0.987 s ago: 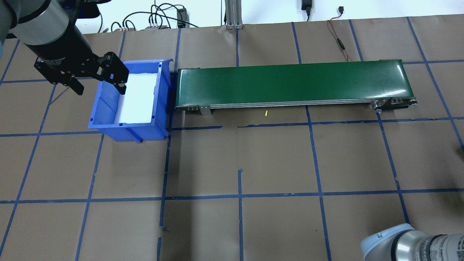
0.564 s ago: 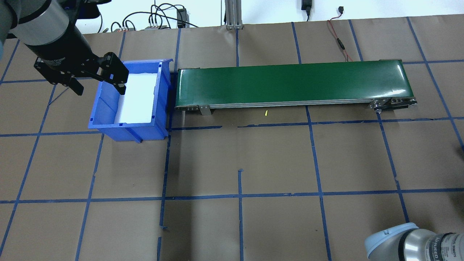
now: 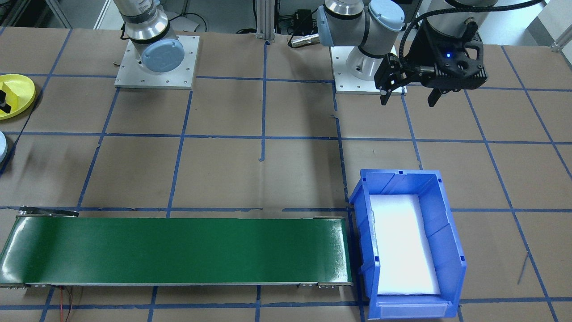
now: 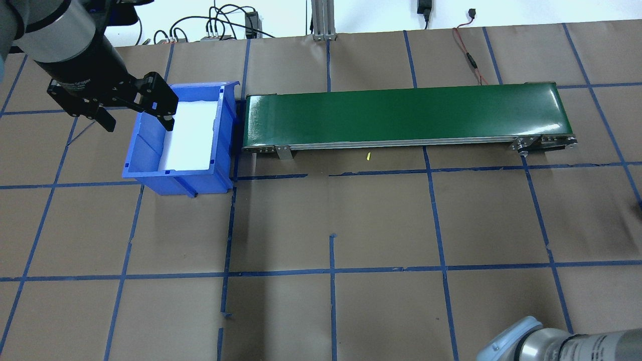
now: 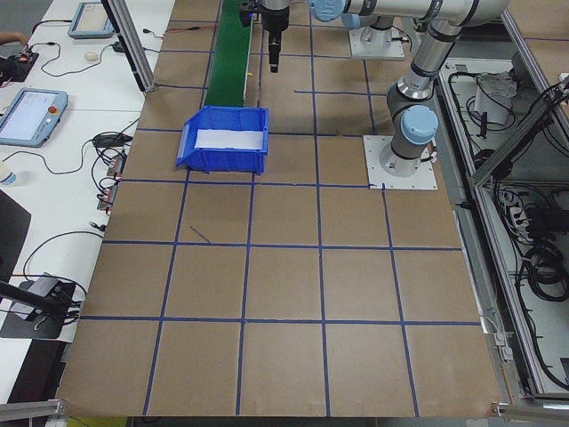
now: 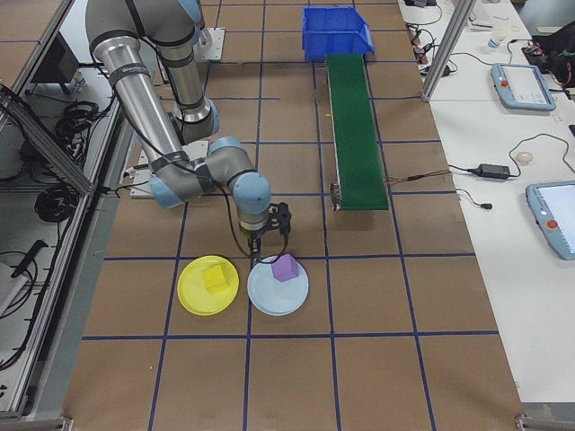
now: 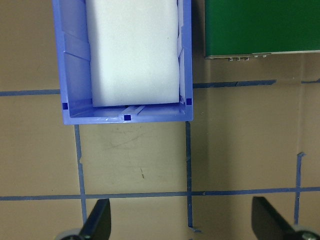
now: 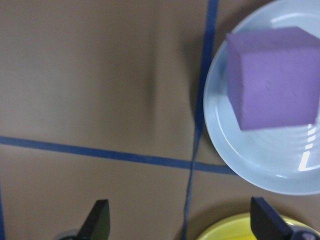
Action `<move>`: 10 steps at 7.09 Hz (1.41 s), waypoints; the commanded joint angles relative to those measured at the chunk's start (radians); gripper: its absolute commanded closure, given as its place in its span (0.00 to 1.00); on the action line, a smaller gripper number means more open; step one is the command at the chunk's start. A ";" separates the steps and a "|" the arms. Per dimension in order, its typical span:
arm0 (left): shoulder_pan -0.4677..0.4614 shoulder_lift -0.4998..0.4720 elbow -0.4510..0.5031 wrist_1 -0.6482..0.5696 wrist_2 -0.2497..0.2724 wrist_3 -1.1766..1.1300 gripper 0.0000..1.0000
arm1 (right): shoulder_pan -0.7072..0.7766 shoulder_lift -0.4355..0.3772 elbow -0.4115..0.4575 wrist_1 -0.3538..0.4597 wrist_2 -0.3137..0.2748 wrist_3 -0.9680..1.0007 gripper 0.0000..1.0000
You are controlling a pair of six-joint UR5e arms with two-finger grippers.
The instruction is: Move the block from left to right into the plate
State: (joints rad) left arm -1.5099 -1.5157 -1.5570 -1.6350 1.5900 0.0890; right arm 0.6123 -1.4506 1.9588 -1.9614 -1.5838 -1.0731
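Note:
A purple block rests in the light blue plate, also seen as the purple block on the plate. My right gripper is open and holds nothing, hovering just beside that plate's rim over bare table; it shows as the right gripper in the exterior right view. A yellow block lies in the yellow plate beside it. My left gripper is open and holds nothing, high over bare table beside the blue bin.
The blue bin holds a white foam pad and stands at the end of the green conveyor belt. A small yellow scrap lies in front of the belt. The yellow plate sits at the table's far end.
My right arm's elbow has slid left and lower along the overhead view's bottom edge. The left arm and the bin have not moved.

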 commanded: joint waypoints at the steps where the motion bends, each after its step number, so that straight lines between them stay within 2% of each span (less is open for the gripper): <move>1: 0.002 0.000 0.000 -0.002 0.001 0.000 0.00 | 0.394 -0.005 -0.052 0.018 0.036 0.414 0.00; 3: 0.004 0.000 0.002 -0.005 -0.004 0.000 0.00 | 0.628 -0.002 -0.130 0.013 0.064 0.684 0.00; 6: -0.001 -0.001 0.000 -0.012 -0.004 -0.002 0.00 | 0.843 -0.019 -0.241 0.038 0.061 0.867 0.00; 8: -0.003 -0.001 0.000 -0.012 -0.005 -0.005 0.00 | 0.943 -0.095 -0.337 0.200 0.061 0.978 0.00; 10: -0.003 -0.001 0.000 -0.012 -0.005 -0.005 0.00 | 0.977 -0.108 -0.331 0.206 0.062 0.980 0.00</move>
State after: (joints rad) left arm -1.5124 -1.5170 -1.5567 -1.6474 1.5847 0.0845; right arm 1.5672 -1.5490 1.6317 -1.7695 -1.5235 -0.1012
